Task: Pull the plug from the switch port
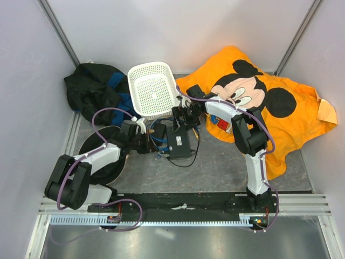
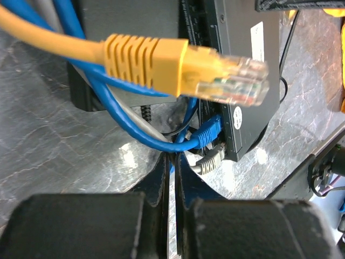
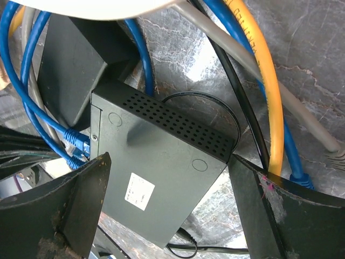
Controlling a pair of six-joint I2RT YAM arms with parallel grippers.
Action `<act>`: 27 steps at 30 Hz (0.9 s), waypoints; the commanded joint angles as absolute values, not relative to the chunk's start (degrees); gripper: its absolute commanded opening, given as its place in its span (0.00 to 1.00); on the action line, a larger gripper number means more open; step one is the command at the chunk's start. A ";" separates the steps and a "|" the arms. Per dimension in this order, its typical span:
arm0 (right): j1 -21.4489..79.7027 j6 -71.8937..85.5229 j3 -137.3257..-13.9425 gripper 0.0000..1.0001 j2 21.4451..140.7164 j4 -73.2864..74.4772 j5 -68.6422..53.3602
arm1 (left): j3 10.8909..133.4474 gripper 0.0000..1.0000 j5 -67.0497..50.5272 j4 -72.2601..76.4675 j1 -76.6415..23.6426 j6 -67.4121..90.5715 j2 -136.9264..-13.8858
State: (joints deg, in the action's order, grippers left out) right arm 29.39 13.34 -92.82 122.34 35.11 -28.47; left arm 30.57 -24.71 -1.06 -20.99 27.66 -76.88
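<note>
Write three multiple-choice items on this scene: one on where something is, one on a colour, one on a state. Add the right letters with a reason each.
1. The white basket stands
A. beside the arm bases
B. under the right arm
C. between the black clothes and the orange cloth

2. In the left wrist view, the plug that hangs loose, in no port, is
A. blue
B. yellow
C. grey

3. The jaws of the right gripper are
A. wide open, one on each side of the switch
B. shut with nothing between them
C. shut on a cable

Key:
1 C, the top view shows it at the back between the two.
2 B, the yellow plug hangs free with its clear tip bare.
3 A, the right wrist view shows the black box between them.
</note>
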 commanded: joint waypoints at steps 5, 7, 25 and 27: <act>29.62 9.76 -94.83 0.98 119.71 34.79 -28.40 | 37.51 0.21 -22.77 -9.74 -22.33 21.19 -74.71; 29.01 6.25 -94.92 0.98 116.38 36.12 -25.41 | 41.11 0.41 -24.24 -14.67 -21.10 18.73 -72.52; 26.19 -33.22 -65.22 0.87 85.17 34.98 -19.41 | 50.70 0.10 -42.97 -9.23 -21.44 14.68 -75.83; 26.19 -33.84 -63.81 0.84 84.73 33.49 -22.05 | 51.76 0.02 -42.80 -9.49 -21.71 13.89 -79.43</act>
